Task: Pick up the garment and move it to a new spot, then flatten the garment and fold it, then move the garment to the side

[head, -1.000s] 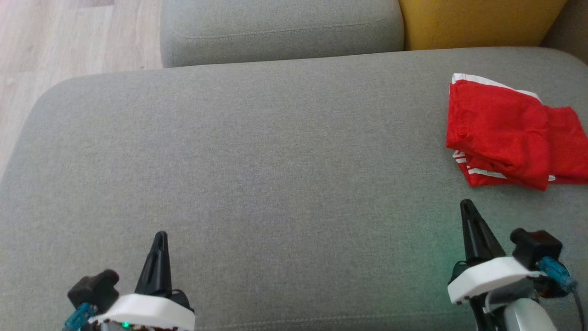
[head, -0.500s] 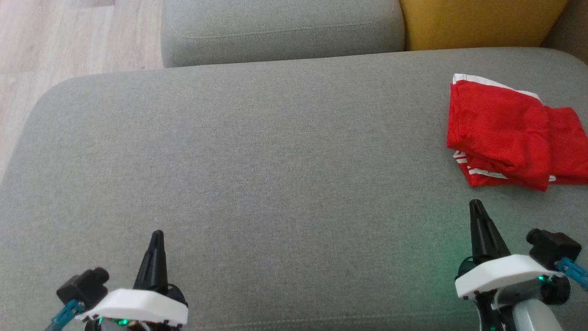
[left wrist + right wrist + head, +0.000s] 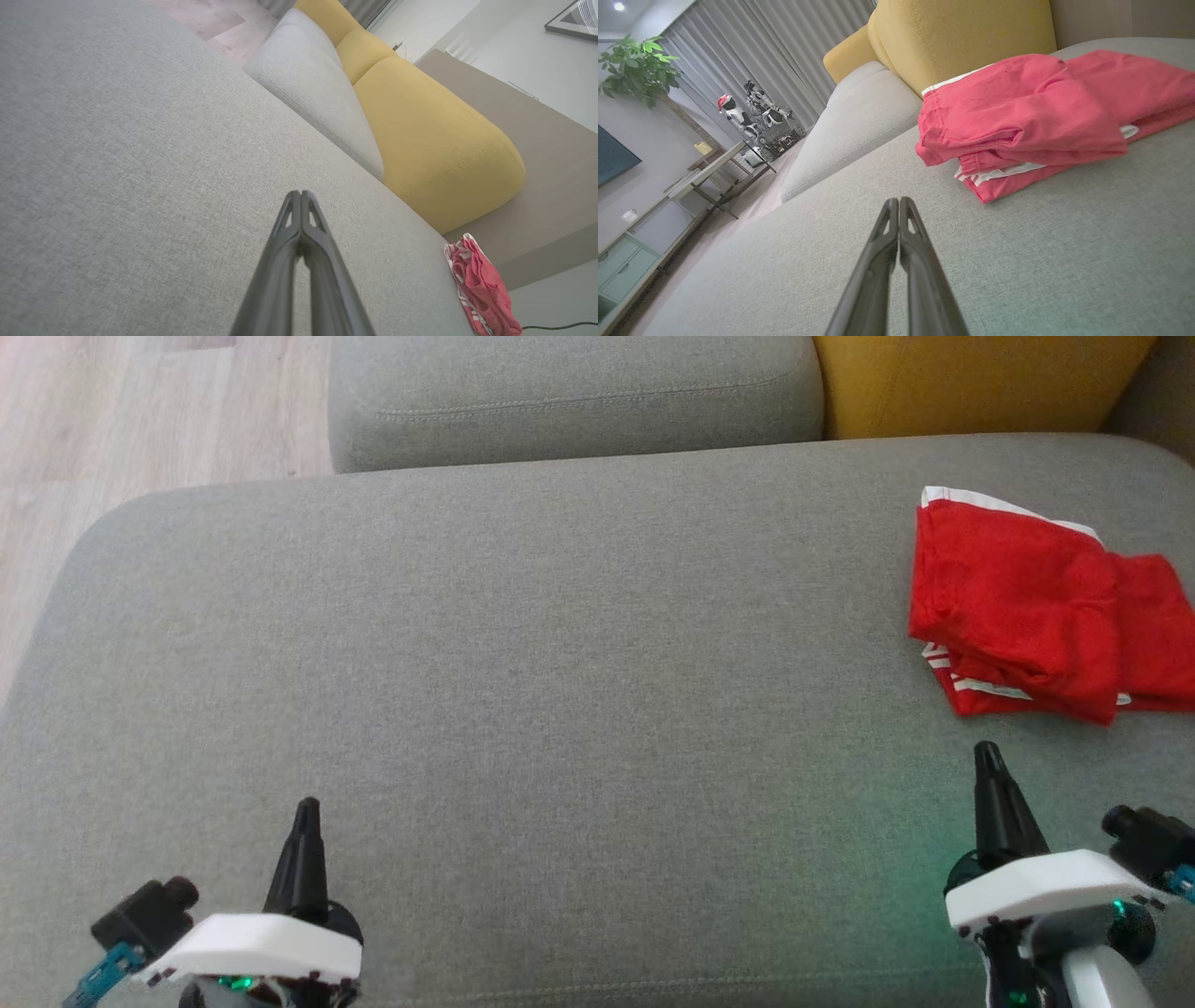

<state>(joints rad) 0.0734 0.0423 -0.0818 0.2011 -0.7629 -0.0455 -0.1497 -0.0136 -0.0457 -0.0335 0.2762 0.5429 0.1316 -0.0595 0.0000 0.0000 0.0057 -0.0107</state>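
The garment (image 3: 1036,607) is a folded red piece with white stripes, lying at the right edge of the grey sofa seat (image 3: 560,663). It also shows in the right wrist view as the garment (image 3: 1031,112) and small at the lower right of the left wrist view as the garment (image 3: 481,284). My right gripper (image 3: 987,751) is shut and empty, a short way in front of the garment, apart from it. My left gripper (image 3: 306,805) is shut and empty at the lower left, far from the garment. Both pairs of fingertips are pressed together, as seen for the left gripper (image 3: 301,193) and the right gripper (image 3: 899,200).
A grey back cushion (image 3: 569,392) and a yellow cushion (image 3: 971,378) line the far side of the seat. Wooden floor (image 3: 112,420) lies beyond the seat's left end. A table (image 3: 710,172), a plant (image 3: 640,70) and curtains stand in the room's background.
Both grippers have moved slightly apart sideways in the head view, the left drifting left and the right drifting right. The garment has not moved.
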